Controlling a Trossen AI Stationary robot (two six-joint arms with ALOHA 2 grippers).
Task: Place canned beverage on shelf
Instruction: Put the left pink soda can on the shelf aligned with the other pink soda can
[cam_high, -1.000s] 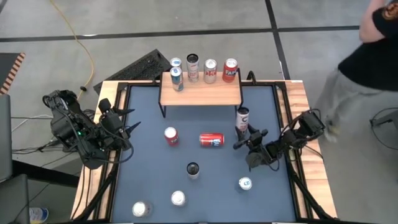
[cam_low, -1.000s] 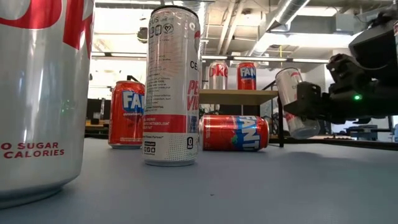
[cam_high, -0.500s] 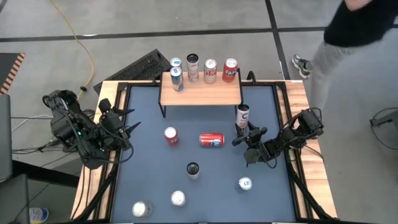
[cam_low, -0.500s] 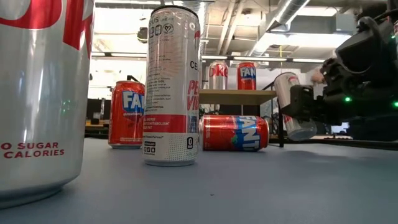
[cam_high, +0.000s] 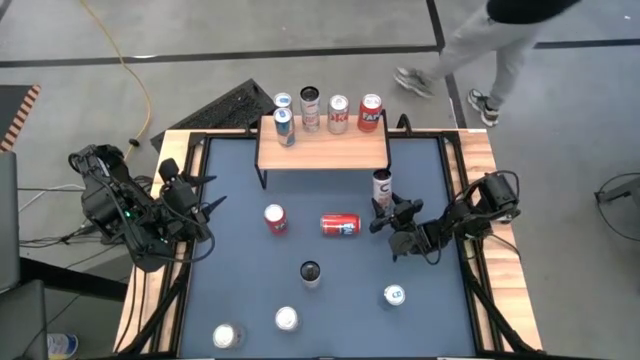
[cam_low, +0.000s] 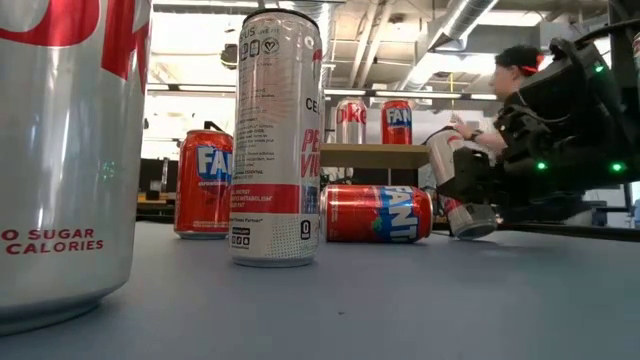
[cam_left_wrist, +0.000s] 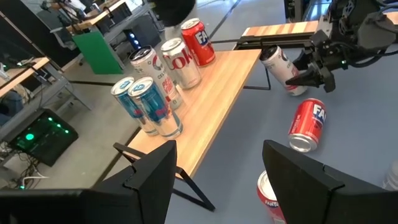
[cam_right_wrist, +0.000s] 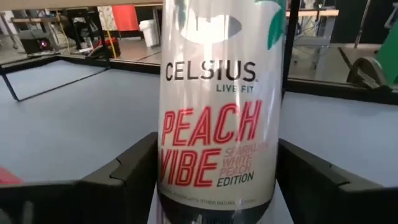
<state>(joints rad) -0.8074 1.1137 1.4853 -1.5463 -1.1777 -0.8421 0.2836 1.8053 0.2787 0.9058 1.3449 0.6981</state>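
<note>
- The dark-topped table (cam_high: 240, 290) carries loose cans. Most stand upright, but one Fanta can (cam_high: 340, 225) lies on its side near the middle. I judge these to be stock awaiting placement.
- The shelf (cam_high: 330, 155) stands at the far edge. Five cans (cam_high: 338, 112) are lined along its back, which leaves the front strip of the wooden top bare, presumably to receive more.
- Your left gripper (cam_high: 208, 225) is parked at the table's left edge, well clear. Its jaws are apart and it holds nothing.
- Your right gripper (cam_high: 388, 213) brackets the Celsius Peach Vibe can (cam_high: 382, 187). I cannot tell whether it is clamping the can or letting it go.
- That can is tilted and low, just beside the shelf's right front leg. It is not on the shelf, so the placement is not yet done.
</note>
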